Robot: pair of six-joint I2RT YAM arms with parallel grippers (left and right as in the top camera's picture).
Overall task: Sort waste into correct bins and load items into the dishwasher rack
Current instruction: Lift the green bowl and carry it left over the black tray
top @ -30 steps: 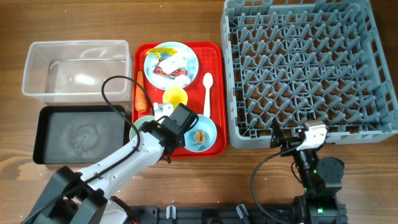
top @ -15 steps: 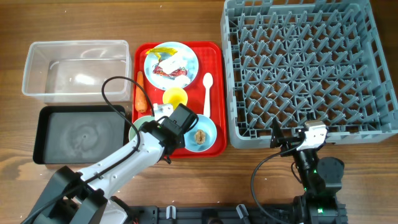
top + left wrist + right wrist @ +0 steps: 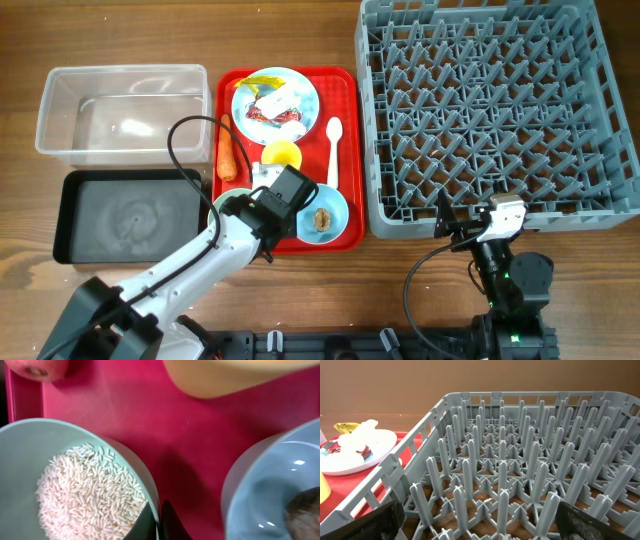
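Down on the red tray (image 3: 150,425) with the left end effector (image 3: 157,522): nearly closed, one side inside and the other outside, pinching the right rim of the rice bowl (image 3: 22,455). Pale blue-green, that bowl, smooth and round, heaped on one side with white rice grains (image 3: 90,492), short and dry-looking. Sits at the tray's front left corner, just beside the second bowl (image 3: 260,485), same pale blue, with a brown food lump (image 3: 305,510) in the bottom. Beyond them, touching neither, the yellow cup (image 3: 225,377), and off at the tray's left edge the orange carrot (image 3: 226,150), lying lengthwise. Further back, the pale blue plate (image 3: 240,100), carrying crumpled red-white wrappers (image 3: 275,113), white tissue (image 3: 280,97) and a yellow scrap (image 3: 265,80). Right of the cup, a white plastic spoon (image 3: 333,150), bowl end away from the robot. Left of the red tray, straight on the tabletop (image 3: 130,35): the clear tub (image 3: 45,110) behind, the black tray (image 3: 75,215) in front, side by side. Over on the right, the grey dishwasher rack (image 3: 372,120), big and square, pegs upright in a grid. Right end effector (image 3: 485,520) hanging just before the rack's near wall, spread wide, gripping nothing.
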